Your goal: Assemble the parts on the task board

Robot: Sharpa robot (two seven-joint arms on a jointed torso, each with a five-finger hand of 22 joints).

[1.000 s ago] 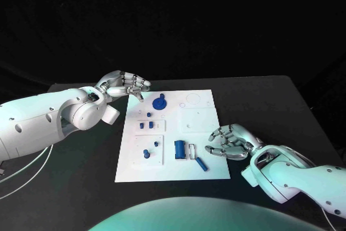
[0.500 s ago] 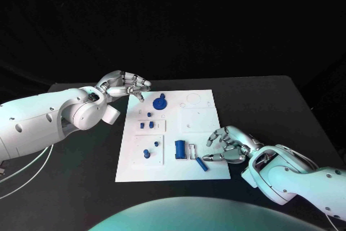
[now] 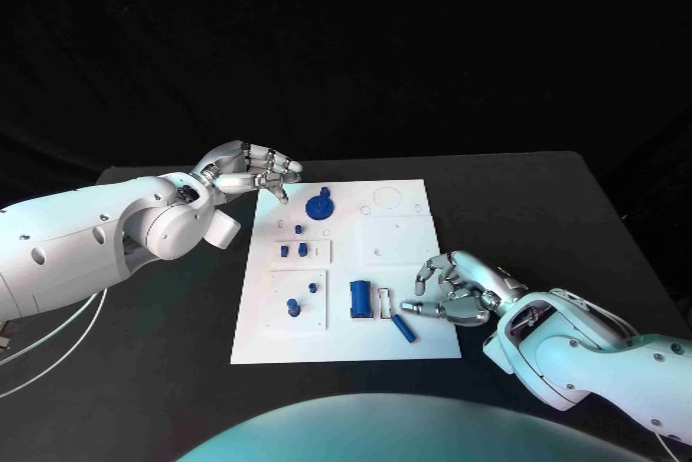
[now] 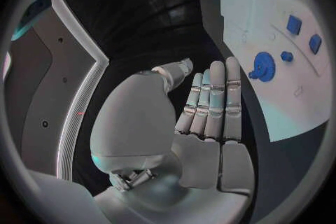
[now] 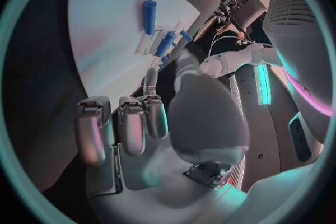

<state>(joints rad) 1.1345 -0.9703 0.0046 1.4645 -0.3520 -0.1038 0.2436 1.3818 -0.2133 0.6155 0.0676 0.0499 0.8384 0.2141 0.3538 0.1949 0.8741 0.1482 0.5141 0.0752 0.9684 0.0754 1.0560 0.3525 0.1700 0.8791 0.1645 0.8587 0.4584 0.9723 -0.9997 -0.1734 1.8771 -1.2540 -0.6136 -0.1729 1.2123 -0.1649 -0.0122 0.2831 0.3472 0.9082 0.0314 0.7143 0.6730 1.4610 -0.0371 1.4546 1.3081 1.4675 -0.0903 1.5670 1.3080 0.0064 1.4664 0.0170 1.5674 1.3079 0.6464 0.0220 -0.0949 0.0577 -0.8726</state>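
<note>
Task board (image 3: 397,282) mid-table, left robot hand (image 3: 248,170) empty at far corner, right robot hand (image 3: 459,289) empty at near edge.

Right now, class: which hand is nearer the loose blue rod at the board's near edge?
Right hand hovers just beside the blue rod; left hand sits past the board's far corner.

A: What colour is the flat rectangular task board (image 3: 408,252)?
B: White, on a plain black table (image 3: 548,212). The small plastic parts are blue: a round gear-like piece (image 3: 320,204) far, a cylinder (image 3: 359,298) and slim peg (image 3: 402,328) near.
A: And the hands?
B: Silver metal left hand (image 3: 248,169) and right hand (image 3: 459,290), on white arms.
</note>
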